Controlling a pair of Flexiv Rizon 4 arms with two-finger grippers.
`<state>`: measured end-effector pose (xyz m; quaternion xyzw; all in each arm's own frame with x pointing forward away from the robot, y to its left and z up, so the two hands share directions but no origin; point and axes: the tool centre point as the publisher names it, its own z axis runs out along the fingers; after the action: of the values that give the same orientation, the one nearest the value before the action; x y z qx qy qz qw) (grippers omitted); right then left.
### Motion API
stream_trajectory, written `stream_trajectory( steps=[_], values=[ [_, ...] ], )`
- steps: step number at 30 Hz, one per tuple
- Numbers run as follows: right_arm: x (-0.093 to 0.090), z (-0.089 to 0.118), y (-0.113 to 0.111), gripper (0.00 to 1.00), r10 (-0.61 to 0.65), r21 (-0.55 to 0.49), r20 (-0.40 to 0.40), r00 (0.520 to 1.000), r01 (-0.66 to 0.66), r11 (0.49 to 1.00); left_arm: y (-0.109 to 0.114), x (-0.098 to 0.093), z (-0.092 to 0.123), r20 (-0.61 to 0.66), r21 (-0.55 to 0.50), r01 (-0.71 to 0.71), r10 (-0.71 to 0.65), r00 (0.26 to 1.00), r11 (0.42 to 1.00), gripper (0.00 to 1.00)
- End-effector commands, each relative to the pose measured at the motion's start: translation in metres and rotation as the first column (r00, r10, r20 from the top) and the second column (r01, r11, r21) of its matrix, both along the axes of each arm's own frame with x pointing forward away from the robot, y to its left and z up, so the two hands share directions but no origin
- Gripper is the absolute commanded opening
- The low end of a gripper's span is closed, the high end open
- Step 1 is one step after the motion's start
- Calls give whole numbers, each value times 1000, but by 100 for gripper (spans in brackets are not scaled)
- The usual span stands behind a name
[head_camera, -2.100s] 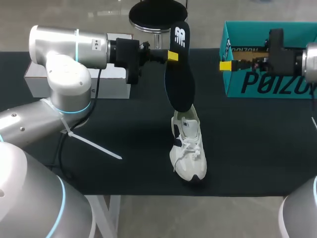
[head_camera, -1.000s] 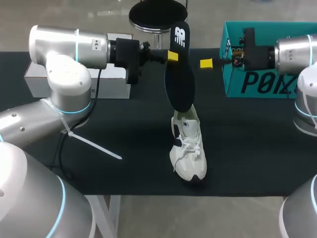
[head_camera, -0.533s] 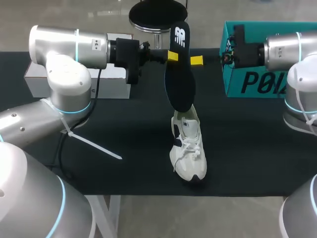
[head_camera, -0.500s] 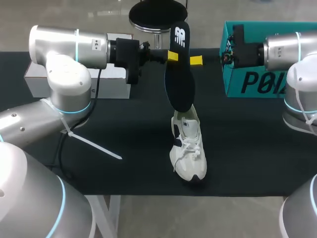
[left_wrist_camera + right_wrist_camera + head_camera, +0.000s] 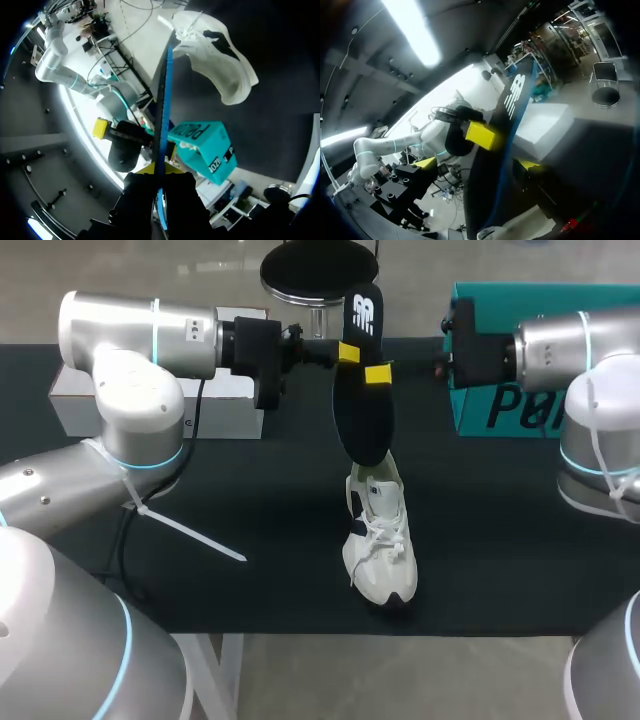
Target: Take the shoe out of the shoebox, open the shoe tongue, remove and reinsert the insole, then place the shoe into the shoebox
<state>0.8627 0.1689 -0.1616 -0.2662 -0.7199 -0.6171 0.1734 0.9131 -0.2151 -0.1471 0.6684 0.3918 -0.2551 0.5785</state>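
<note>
White logo (image 5: 363, 312) on insole (image 5: 362, 425); dark lettering (image 5: 515, 408) on shoebox (image 5: 472, 412).

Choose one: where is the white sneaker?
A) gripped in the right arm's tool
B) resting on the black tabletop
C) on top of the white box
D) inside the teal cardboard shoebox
B: the white sneaker rests on the black tabletop, outside the teal cardboard shoebox, while the left tool holds the black foam insole above it.

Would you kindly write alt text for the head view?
The left gripper holds a black insole upright over a white sneaker on the black table. The right gripper is at the insole's side; a teal shoebox stands behind that arm.
</note>
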Motion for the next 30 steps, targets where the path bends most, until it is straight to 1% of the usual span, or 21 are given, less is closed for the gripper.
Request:
stream_trajectory(
  steps=[1,5,10,16,24,30],
  values=[
    [-21,0,1,100,-22,2,5,1000,22,1000,-1,0,0,2,1,-1,1,1000,1000,0],
    [-29,-4,6,100,-12,-1,-4,1000,12,1000,-1,0,0,2,1,-1,1,1000,1000,0],
    [-29,-7,12,100,1,6,-14,1000,-1,1000,-1,0,0,2,1,-1,1,1000,1000,0],
    [-25,-6,19,100,18,10,-13,1000,-18,1000,-1,0,0,2,1,-1,1,1000,1000,0],
    [-12,-14,24,100,25,-8,-42,999,-25,1000,-1,0,0,2,1,-1,1,1000,1000,0],
    [-5,-14,28,100,29,-11,-44,999,-30,999,-1,0,0,2,1,-1,1,1000,1000,0]
  ],
)
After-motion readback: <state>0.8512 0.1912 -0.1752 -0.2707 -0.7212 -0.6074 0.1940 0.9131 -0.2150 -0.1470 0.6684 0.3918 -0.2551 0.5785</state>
